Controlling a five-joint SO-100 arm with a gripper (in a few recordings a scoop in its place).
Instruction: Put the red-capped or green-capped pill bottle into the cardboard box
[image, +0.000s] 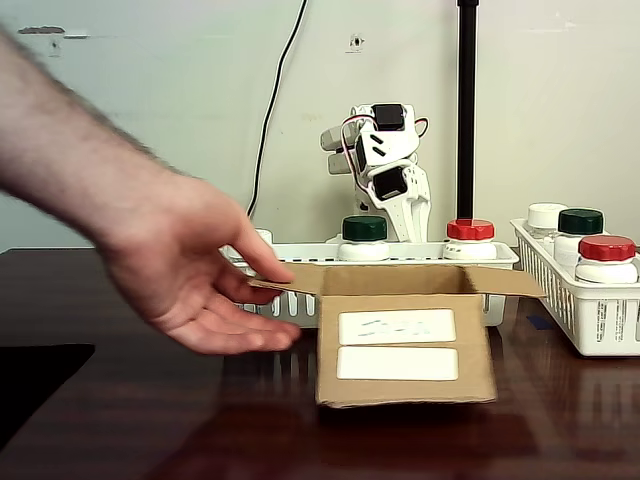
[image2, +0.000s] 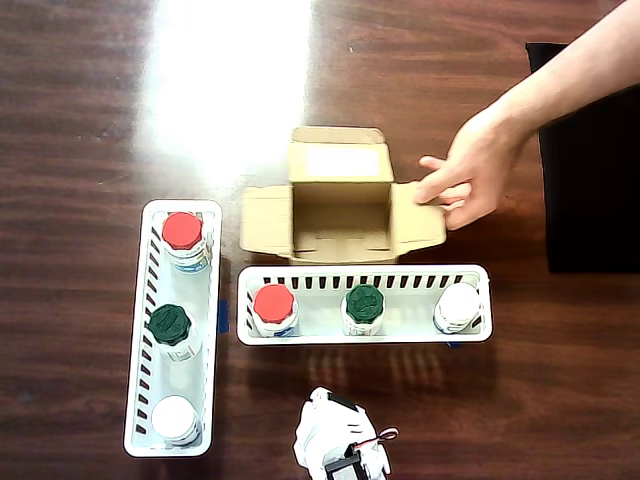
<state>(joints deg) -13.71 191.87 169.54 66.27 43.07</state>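
Hand (image2: 470, 182) touching cardboard box (image2: 340, 195) flap

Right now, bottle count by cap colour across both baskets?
Red-capped bottles: 2
Green-capped bottles: 2
White-capped bottles: 2
Total: 6, three in each white basket. The cardboard box holds none.

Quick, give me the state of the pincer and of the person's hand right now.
Pincer: folded back behind the baskets, holding nothing; shut.
Person's hand: thumb and fingers pinching the cardboard box flap.
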